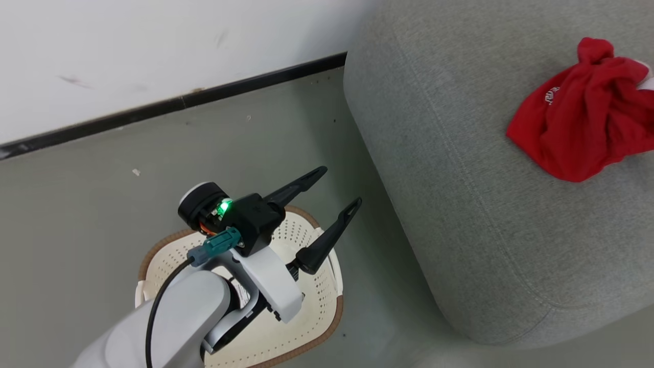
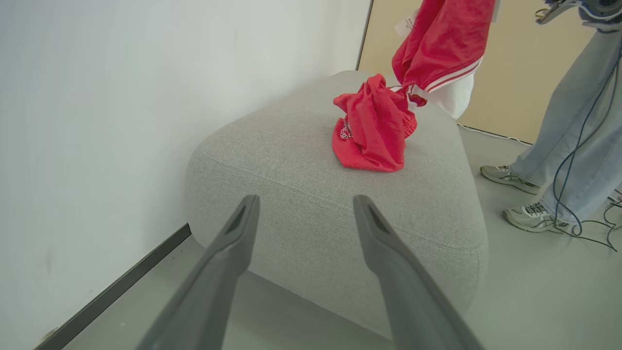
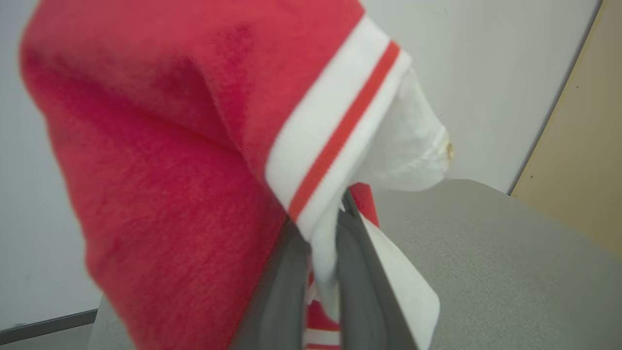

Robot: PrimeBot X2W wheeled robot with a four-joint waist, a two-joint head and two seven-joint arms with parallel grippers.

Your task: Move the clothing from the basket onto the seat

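Note:
My left gripper (image 1: 340,186) hangs open over the cream basket (image 1: 314,317), its fingers (image 2: 243,228) spread with nothing between them. The arm hides much of the basket's inside; the part that shows holds no clothing. One crumpled red garment (image 1: 580,120) lies on the grey seat (image 1: 460,179), also visible from the left wrist as a red heap (image 2: 374,131) on the seat (image 2: 301,165). My right gripper (image 3: 320,233) is shut on a second red garment (image 3: 160,160) with white stripe trim, which hangs above the far end of the seat (image 2: 442,48).
A white wall (image 1: 127,46) with a dark baseboard runs behind the basket and seat. A person's legs and grey shoes (image 2: 534,216) stand on the floor beyond the seat's right side, with blue cables trailing down. A beige panel (image 2: 515,68) stands behind the seat.

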